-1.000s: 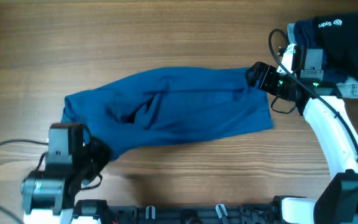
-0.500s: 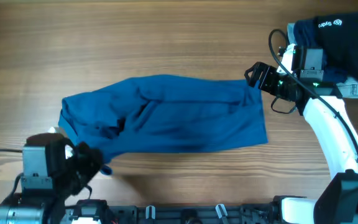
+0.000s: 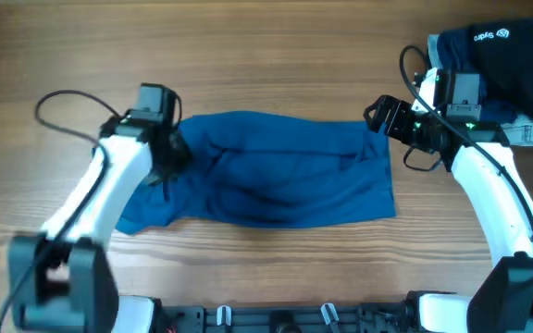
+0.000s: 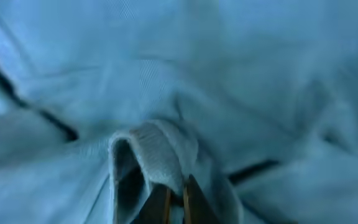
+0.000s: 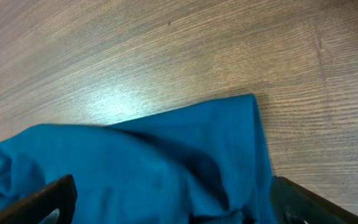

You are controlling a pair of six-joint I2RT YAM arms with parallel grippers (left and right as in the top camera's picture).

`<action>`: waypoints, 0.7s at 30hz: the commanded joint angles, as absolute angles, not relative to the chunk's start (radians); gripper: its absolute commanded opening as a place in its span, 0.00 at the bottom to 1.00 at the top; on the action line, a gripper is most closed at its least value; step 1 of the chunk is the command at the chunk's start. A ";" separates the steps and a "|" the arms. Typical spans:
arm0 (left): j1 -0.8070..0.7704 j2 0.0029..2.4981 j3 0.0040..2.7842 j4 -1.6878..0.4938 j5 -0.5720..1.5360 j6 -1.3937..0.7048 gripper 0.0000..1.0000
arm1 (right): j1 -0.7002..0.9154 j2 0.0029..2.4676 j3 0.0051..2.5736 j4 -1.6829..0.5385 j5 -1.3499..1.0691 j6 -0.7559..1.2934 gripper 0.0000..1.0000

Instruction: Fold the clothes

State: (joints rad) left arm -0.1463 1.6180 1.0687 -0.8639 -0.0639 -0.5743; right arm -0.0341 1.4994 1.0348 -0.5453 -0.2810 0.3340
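The clothes are one plain mid-blue garment (image 3: 285, 176), lying wrinkled across the middle of the wooden table. My left gripper (image 3: 172, 155) is at its left end, shut on a ribbed fold of the blue fabric (image 4: 157, 149), which fills the left wrist view around the pinched jaws (image 4: 176, 202). My right gripper (image 3: 382, 117) is at the garment's far right corner. In the right wrist view its fingers (image 5: 176, 202) are spread wide open, with blue fabric (image 5: 154, 168) lying between them.
A dark navy garment with a white logo (image 3: 502, 51) lies at the back right corner, behind my right arm (image 3: 489, 185). My left arm (image 3: 100, 203) crosses the front left of the table. Bare wood (image 5: 166, 56) lies beyond the garment.
My left gripper has swung from the front left edge up to the garment's left end, taking fabric with it. The garment's left side has shifted and bunched. The right gripper has barely moved.
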 commanded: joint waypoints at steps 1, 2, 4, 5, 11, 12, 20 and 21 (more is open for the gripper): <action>-0.136 1.735 1.079 -0.821 -0.120 -0.553 0.35 | -0.034 1.500 1.039 -0.569 -0.292 0.285 0.99; -0.126 1.738 1.079 -0.814 -0.122 -0.553 0.38 | -0.034 1.500 1.039 -0.588 -0.282 0.278 0.99; -0.106 1.709 1.093 -0.815 -0.130 -0.552 0.64 | -0.034 1.500 1.039 -0.620 -0.283 0.262 0.98; -0.097 1.680 1.102 -0.815 -0.133 -0.552 0.76 | -0.034 1.500 1.039 -0.638 -0.283 0.252 0.99; -0.052 1.474 1.115 -0.768 -0.133 -0.519 1.00 | -0.034 1.523 1.014 -0.702 -0.283 0.093 0.99; -0.041 1.431 1.115 -0.752 -0.133 -0.513 1.00 | -0.034 1.555 1.012 -0.707 -0.282 0.081 0.99; -0.039 1.357 1.115 -0.730 -0.133 -0.501 1.00 | -0.033 1.824 1.012 -0.707 -0.156 0.113 0.99; -0.040 1.357 1.115 -0.736 -0.133 -0.501 1.00 | -0.033 1.844 1.012 -0.703 -0.121 0.115 1.00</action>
